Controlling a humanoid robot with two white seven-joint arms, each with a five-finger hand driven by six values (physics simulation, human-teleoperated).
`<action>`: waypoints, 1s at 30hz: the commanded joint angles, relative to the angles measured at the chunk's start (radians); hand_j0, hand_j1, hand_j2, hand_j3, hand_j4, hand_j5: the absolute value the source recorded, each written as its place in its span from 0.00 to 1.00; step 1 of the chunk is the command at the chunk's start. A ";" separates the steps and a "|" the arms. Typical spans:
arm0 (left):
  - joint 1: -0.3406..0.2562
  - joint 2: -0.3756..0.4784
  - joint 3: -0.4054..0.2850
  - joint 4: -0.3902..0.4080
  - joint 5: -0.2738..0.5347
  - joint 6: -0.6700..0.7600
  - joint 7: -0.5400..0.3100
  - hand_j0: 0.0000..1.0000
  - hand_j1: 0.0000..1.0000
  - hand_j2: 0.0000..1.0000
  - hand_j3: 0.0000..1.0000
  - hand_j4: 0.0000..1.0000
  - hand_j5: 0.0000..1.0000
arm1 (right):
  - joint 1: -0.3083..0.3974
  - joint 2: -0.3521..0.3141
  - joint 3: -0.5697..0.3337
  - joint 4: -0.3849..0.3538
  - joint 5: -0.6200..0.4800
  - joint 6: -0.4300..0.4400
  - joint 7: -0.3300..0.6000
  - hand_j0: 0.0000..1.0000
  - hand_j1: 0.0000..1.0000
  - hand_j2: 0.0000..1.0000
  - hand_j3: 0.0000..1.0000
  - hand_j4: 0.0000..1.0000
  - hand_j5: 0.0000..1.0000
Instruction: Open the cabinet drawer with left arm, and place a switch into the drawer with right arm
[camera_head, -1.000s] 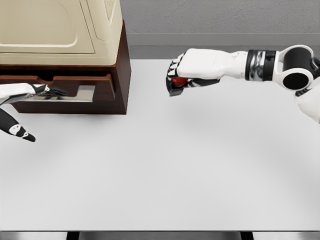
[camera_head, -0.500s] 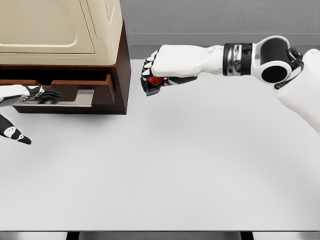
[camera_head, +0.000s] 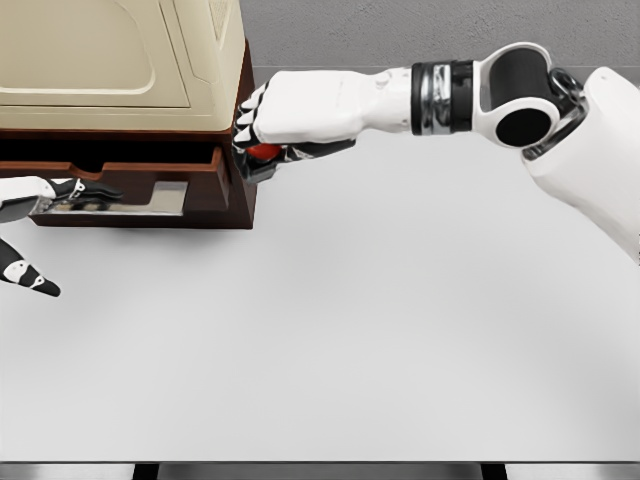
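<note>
A dark wooden cabinet (camera_head: 238, 190) with a cream top stands at the table's far left. Its drawer (camera_head: 140, 195) is pulled partly out, a dark interior showing. My left hand (camera_head: 70, 192) reaches in from the left edge with its fingers hooked over the drawer's front lip. My right hand (camera_head: 275, 125) is stretched from the right, held against the cabinet's right front corner above the drawer. It is shut on a small switch (camera_head: 262, 153), of which a red button and dark base show under the fingers.
The white table (camera_head: 380, 330) spreads to the right and toward me from the cabinet. A grey wall runs behind. My right forearm and elbow (camera_head: 500, 95) cross the upper right of the view.
My right hand has carried the switch leftward from mid-table to the cabinet's right corner. The left hand has stayed at the drawer front, and the drawer has come further out.
</note>
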 joint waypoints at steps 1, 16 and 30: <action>0.000 0.007 -0.017 0.009 -0.081 0.000 0.003 1.00 1.00 1.00 1.00 1.00 1.00 | -0.002 0.018 0.021 -0.002 -0.010 0.025 -0.001 0.50 0.50 0.50 0.50 0.50 0.50; 0.020 0.047 -0.017 0.009 -0.058 -0.003 0.003 1.00 1.00 1.00 1.00 1.00 1.00 | -0.068 0.059 0.067 -0.028 -0.044 0.121 -0.001 0.49 0.49 0.49 0.49 0.49 0.49; 0.032 0.055 -0.017 0.008 0.003 -0.001 0.003 1.00 1.00 1.00 1.00 1.00 1.00 | -0.112 0.163 0.098 0.058 -0.041 0.176 -0.001 0.48 0.48 0.48 0.48 0.48 0.48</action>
